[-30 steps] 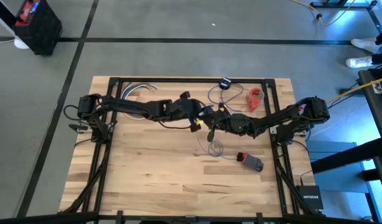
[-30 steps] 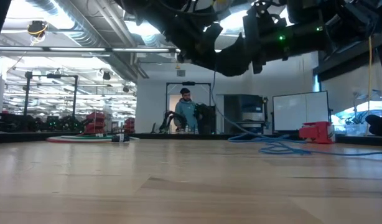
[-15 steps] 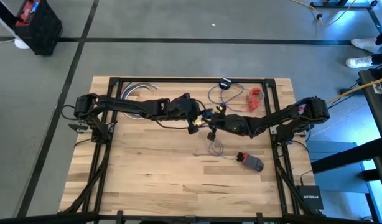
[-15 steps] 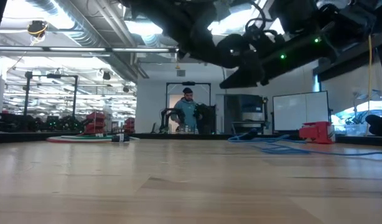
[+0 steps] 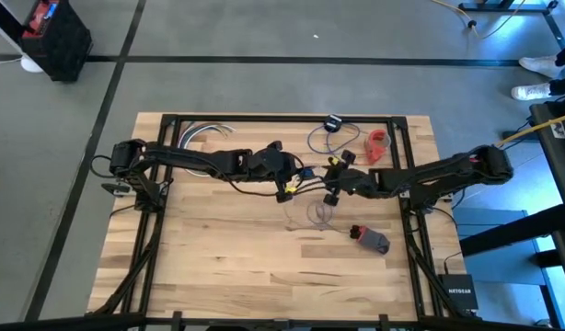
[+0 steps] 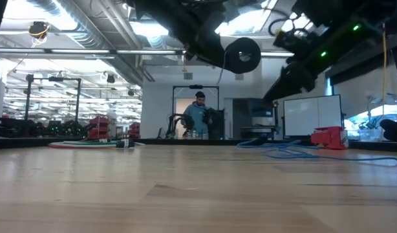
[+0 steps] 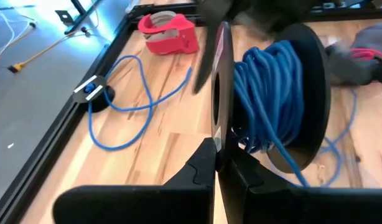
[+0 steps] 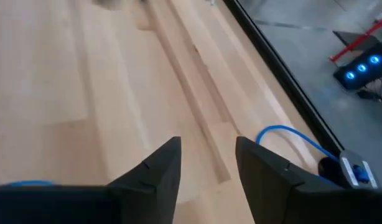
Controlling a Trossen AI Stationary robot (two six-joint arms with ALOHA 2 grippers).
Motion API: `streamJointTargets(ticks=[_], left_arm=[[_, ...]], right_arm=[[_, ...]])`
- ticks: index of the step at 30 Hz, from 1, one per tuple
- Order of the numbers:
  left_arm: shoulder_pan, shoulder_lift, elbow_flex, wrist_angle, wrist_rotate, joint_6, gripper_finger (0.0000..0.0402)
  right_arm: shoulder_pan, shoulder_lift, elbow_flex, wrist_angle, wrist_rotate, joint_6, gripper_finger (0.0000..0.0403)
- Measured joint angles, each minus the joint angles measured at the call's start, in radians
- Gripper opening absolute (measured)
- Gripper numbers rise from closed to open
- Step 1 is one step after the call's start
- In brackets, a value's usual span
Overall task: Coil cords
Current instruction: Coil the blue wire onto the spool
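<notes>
Blue cord (image 7: 265,93) is wound thickly on a black spool (image 7: 303,74), which the left gripper (image 7: 217,163) pinches by one flange, fingers closed on the thin disc edge; in the low view the spool (image 6: 242,55) hangs well above the table (image 5: 218,257). Holding it by the flange leaves the drum exposed, presumably so more cord can be laid on. Unwound cord trails down off the spool to a loose loop on the wood (image 5: 317,213), and a further run curls toward the far edge, ending at a small black plug (image 5: 333,122). Right gripper (image 8: 206,163) hovers just beside the spool over bare boards, fingers parted with nothing between them; judged to be between grasps, free to pick up slack for the next turn. Nearby: red tape dispenser (image 5: 378,144) close to the far loops, a grey and red object (image 5: 370,239) near the slack loop, and grey cables (image 5: 204,133) at the far left. Either of the first two could snag the cord as it is drawn in. A person (image 6: 200,116) stands in the room behind, well clear.
</notes>
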Motion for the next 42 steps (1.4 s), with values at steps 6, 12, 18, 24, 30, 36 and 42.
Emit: streamJointTargets(ticks=[6, 12, 18, 24, 30, 36, 42], left_arm=[[0.001, 0.000, 0.000, -0.003, -0.005, 0.005, 0.0000], [0.001, -0.009, 0.000, -0.008, -0.008, 0.008, 0.0000], [0.001, -0.010, 0.000, -0.006, -0.009, 0.011, 0.0000], [0.001, -0.010, 0.000, -0.007, -0.009, 0.015, 0.0000], [0.001, -0.010, -0.001, -0.009, -0.009, 0.017, 0.0000], [0.001, -0.010, -0.001, -0.009, -0.009, 0.016, 0.0000], [-0.004, -0.010, -0.001, -0.015, -0.009, 0.023, 0.0000]], right_arm=[[0.041, -0.108, -0.033, -0.102, -0.119, -0.017, 0.0157], [0.043, -0.096, -0.274, 0.325, -0.394, 0.020, 0.0157], [0.043, -0.070, -0.345, 0.399, -0.530, 0.101, 0.0156], [0.074, -0.059, -0.294, 0.304, -0.564, 0.111, 0.0156], [0.177, 0.060, -0.234, 0.308, -0.509, 0.044, 0.0156], [0.210, 0.220, -0.102, 0.271, -0.474, -0.004, 0.0156], [0.207, 0.323, -0.001, 0.147, -0.430, -0.025, 0.0156]])
